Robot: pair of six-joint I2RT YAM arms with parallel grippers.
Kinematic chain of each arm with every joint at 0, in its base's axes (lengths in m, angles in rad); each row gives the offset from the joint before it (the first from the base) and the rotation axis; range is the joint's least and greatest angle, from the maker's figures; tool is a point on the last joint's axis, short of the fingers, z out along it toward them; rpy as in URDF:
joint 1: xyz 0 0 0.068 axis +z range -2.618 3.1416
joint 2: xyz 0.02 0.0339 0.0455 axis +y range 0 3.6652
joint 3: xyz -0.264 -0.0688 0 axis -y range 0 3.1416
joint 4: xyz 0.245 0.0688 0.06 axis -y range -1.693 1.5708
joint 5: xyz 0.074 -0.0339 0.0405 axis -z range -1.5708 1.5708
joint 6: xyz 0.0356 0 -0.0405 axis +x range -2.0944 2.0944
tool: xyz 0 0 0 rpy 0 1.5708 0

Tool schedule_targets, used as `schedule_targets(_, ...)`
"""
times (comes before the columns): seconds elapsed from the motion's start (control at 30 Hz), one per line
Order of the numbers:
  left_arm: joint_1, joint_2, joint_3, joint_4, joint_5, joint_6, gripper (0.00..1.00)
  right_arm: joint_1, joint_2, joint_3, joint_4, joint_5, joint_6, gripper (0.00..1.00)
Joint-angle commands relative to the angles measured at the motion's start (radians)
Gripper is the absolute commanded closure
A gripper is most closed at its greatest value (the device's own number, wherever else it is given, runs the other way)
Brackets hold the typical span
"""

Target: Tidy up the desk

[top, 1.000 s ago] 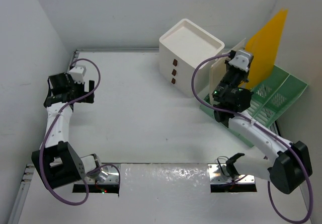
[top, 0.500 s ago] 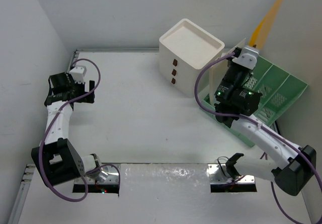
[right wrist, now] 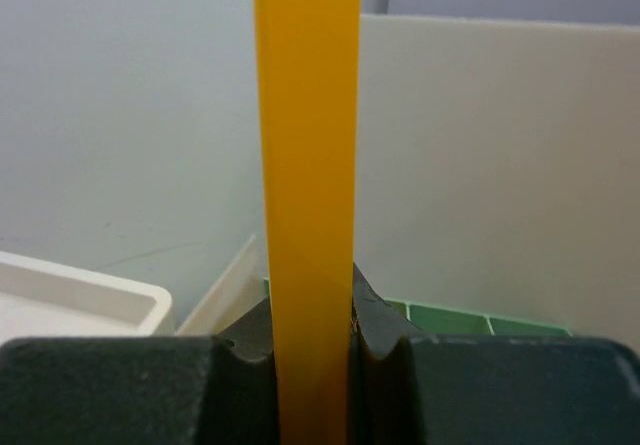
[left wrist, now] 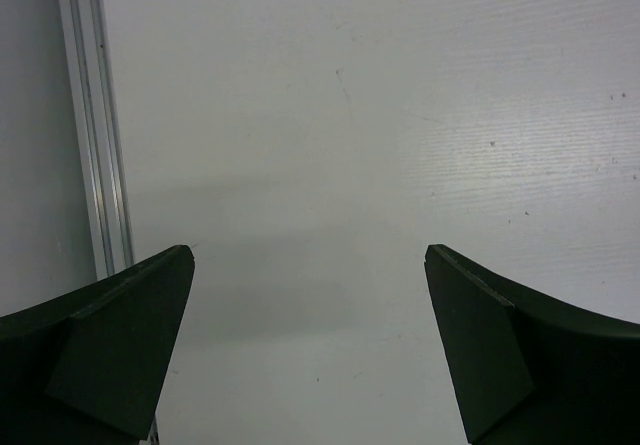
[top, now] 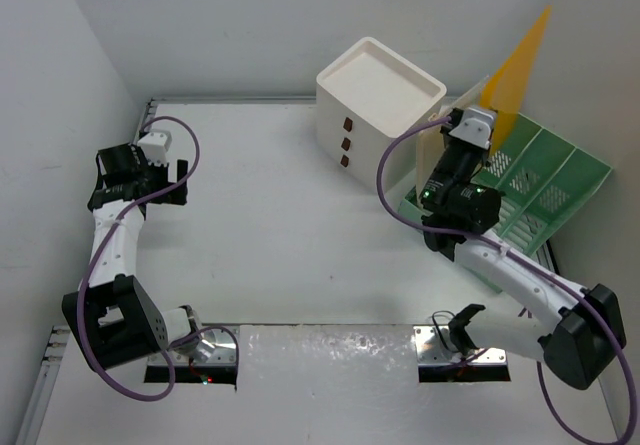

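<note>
The white desk (top: pixel 270 225) carries a green slotted file rack (top: pixel 550 180) at the back right. A thin yellow folder (top: pixel 517 65) stands up above the rack, with my right gripper (top: pixel 487 115) shut on its lower edge. In the right wrist view the yellow folder (right wrist: pixel 305 155) runs edge-on between the pinching right gripper (right wrist: pixel 310 320), and the green rack (right wrist: pixel 450 317) lies just below. A cream folder (top: pixel 437 155) stands in the rack's left end. My left gripper (top: pixel 180 180) hovers open over the bare desk (left wrist: pixel 380 115) near the left rail (left wrist: pixel 95 125); the left gripper (left wrist: pixel 310 265) holds nothing.
A white three-drawer box (top: pixel 378 105) stands left of the rack, close to the right arm. White walls close in on the back, left and right. The cream folder (right wrist: pixel 490 155) rises just left of the yellow one.
The right wrist swung the yellow folder right and up, then back left, so it now tilts over the rack's left part. The left arm stayed still.
</note>
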Motion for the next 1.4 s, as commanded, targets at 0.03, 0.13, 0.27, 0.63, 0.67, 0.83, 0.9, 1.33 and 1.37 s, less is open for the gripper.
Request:
schedule_targets(0.03,0.009,-0.009,0.016,0.02,-0.005,0.02,0.01,-0.079,-0.047,-0.059,0.011,-0.003,0.17,1.0)
schedule_targets(0.13,0.009,-0.01,0.018,0.017,-0.008,0.022,0.0,-0.124,-0.065,-0.159,-0.005,-0.034,0.316,1.0)
schedule_targets(0.27,0.009,-0.016,0.013,0.012,-0.008,0.026,0.0,-0.136,-0.062,-0.236,0.067,-0.065,0.358,1.0)
schedule_targets(0.63,0.009,-0.021,-0.002,0.012,-0.026,0.034,0.0,-0.156,0.031,-0.432,0.378,-0.088,0.324,1.0)
schedule_targets(0.67,0.009,-0.021,-0.002,0.013,-0.028,0.034,0.0,-0.161,0.037,-0.44,0.382,-0.085,0.332,1.0)
schedule_targets(0.83,0.009,-0.019,-0.01,0.026,-0.028,0.032,0.0,-0.188,0.098,-0.476,0.385,-0.04,0.443,1.0)
schedule_targets(0.9,0.009,-0.021,-0.01,0.026,-0.026,0.031,0.0,-0.193,0.114,-0.49,0.385,-0.008,0.514,1.0)
schedule_targets(1.33,0.009,-0.016,-0.022,0.035,-0.03,0.037,0.0,-0.199,0.119,-0.562,0.362,0.064,0.706,0.53)
schedule_targets(1.37,0.009,-0.015,-0.021,0.035,-0.031,0.037,0.0,-0.196,0.078,-0.564,0.309,0.055,0.697,0.32)
